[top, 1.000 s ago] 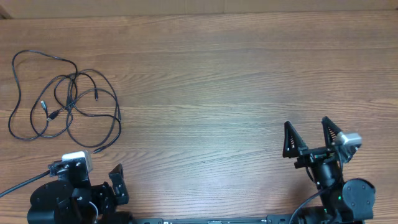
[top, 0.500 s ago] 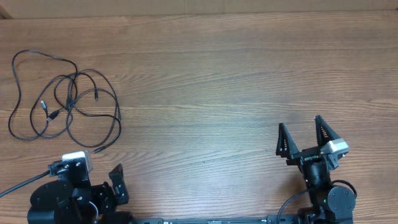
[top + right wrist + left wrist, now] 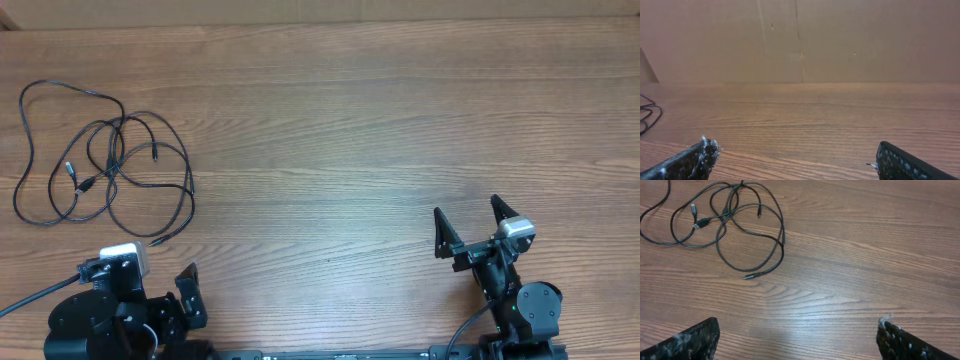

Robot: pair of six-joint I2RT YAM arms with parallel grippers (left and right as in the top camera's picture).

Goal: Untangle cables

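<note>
The right gripper point(image 3: 466, 208), fingers wide apart and empty, has shifted toward the cables point(image 3: 112, 168) but remains well apart. The left gripper point(image 3: 797, 329), apparently also spread and empty, waits near them.

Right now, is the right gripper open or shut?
Open. The right gripper has its fingers spread wide at both edges of the right wrist view, with only bare table between them.

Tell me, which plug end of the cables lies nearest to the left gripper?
The loose plug end that sticks out of the tangle toward the left gripper. The other plug ends lie farther off, inside the tangle.
</note>
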